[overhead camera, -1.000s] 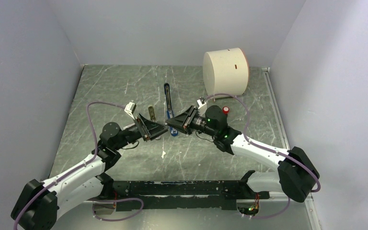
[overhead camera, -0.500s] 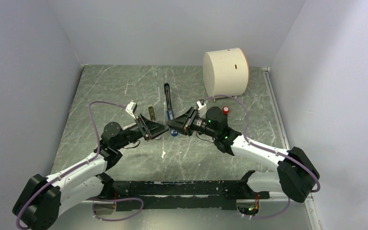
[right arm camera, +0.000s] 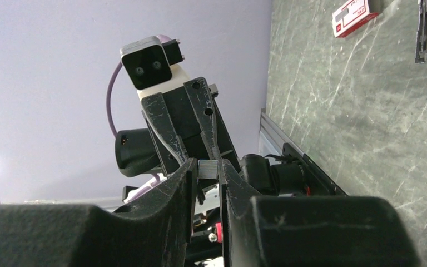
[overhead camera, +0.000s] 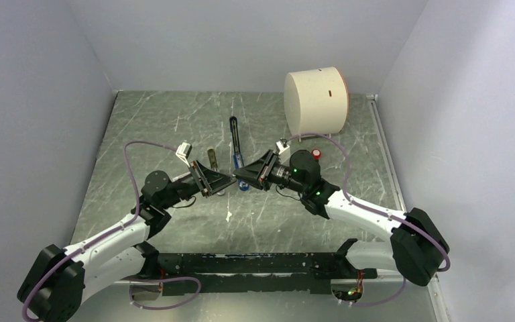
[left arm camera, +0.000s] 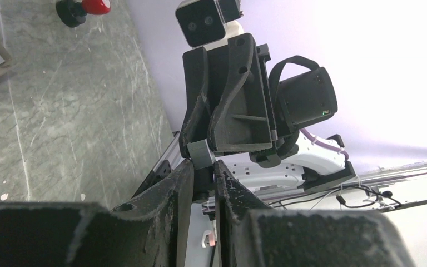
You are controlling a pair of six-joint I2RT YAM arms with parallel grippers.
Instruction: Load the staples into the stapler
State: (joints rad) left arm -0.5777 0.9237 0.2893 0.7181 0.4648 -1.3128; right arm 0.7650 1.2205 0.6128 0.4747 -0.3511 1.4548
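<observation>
I've got the left end effector [overhead camera: 226,181] and right end effector [overhead camera: 239,176] tip to tip above the counter [overhead camera: 174,121], both pinching 1 small grey strip of staples [right arm camera: 207,167]. The stapler [overhead camera: 236,144] lies open on the counter, just behind and beneath them.

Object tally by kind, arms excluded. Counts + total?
stapler: 2
staple strip: several
staple box: 1
white cylinder: 1
red-capped knob: 1
Total: more than 7
</observation>
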